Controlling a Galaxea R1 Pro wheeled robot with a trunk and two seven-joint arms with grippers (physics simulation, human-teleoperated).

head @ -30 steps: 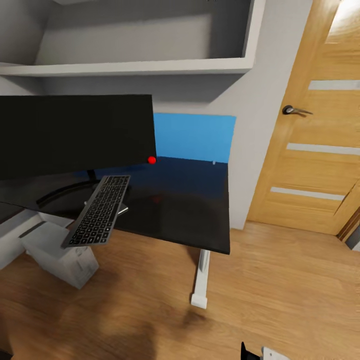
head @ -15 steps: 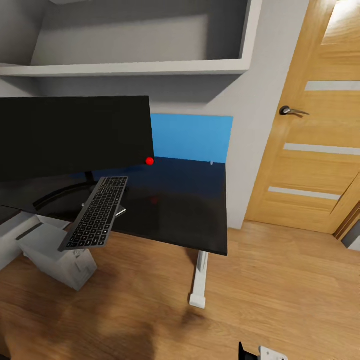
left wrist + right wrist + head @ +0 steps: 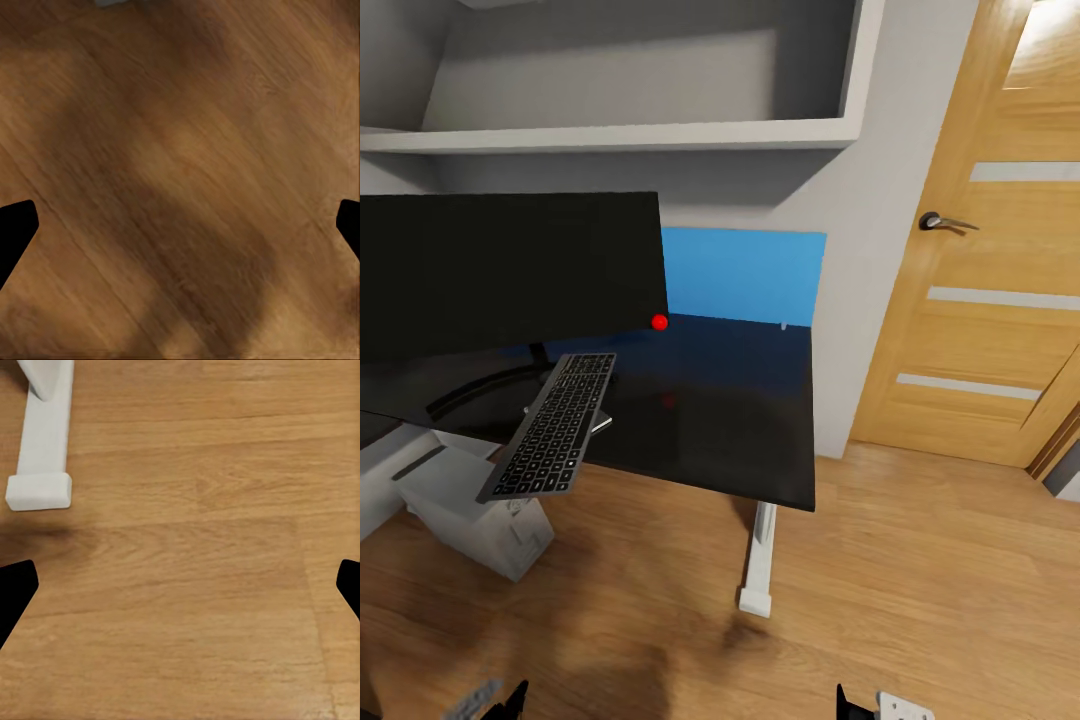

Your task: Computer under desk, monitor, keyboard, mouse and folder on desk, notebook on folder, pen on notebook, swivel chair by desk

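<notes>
Black monitor (image 3: 500, 270) on your desk (image 3: 730, 400) is cropped at the frame's left, hiding part of the blue panel (image 3: 745, 275). Keyboard (image 3: 552, 423) overhangs the front edge above the computer (image 3: 470, 510). Both grippers, left (image 3: 180, 232) and right (image 3: 180, 592), gape empty over wooden floor (image 3: 195, 607).

The desk (image 3: 740, 420) has a glossy black top on a white pedestal leg (image 3: 761, 560) whose foot rests on the wooden floor (image 3: 920, 580). On the top stands the monitor (image 3: 500, 270) on its curved stand, with the keyboard (image 3: 552, 424) lying tilted, its near end jutting past the front edge. The blue panel (image 3: 745, 275) stands upright against the wall at the back (its lower edge meeting the top). The computer (image 3: 475, 505) sits on the floor below the desk.
</notes>
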